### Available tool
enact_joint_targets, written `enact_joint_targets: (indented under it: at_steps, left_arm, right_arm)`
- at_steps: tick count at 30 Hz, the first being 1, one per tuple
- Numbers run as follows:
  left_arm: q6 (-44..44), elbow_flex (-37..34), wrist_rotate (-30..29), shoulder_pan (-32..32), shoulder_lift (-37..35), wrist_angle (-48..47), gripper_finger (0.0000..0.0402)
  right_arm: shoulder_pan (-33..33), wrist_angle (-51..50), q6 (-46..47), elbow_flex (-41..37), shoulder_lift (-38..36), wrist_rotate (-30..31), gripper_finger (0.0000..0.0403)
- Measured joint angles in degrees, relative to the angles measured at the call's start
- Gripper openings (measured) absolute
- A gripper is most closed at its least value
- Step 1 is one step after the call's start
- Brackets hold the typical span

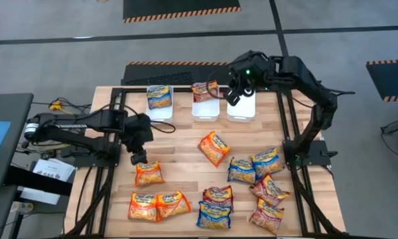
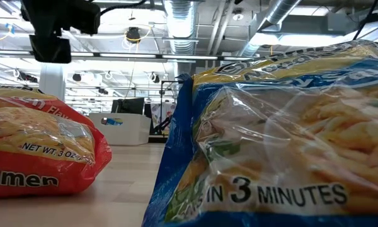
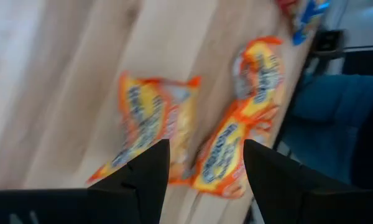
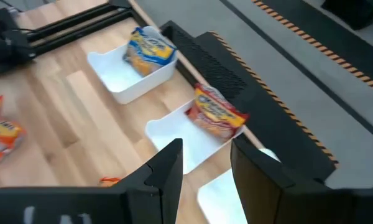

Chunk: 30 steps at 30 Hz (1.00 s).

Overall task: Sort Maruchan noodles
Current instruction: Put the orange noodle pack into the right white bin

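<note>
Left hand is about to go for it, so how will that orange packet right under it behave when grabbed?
The orange packet looks glossy, so it may slip between the fingers. It lies flat with loose crimped ends, so the film will probably crumple. It seems light and might slide on the table if the left hand nudges it.

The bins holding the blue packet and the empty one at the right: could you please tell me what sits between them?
In the high view, the middle white bin sits between them, holding a maroon packet.
</note>
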Motion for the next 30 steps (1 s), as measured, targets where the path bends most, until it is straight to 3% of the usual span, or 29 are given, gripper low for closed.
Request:
enact_joint_targets:
  at_steps: [11,23,30]
  left_arm:
    - [-4.31,-3.44,0.46,-10.49,4.44,19.33,0.0190]
    - [-12.06,-3.44,-6.05,-17.80,13.62,29.25,0.0190]
    - [-15.93,-3.44,-6.12,-21.48,20.75,36.77,0.0190]
  right_arm:
    - [3.91,0.14,1.79,0.00,1.16,0.04,0.0166]
    - [6.23,-1.99,2.71,0.00,1.21,0.04,0.0179]
    - [6.51,-2.76,2.69,0.00,1.19,-1.64,0.0179]
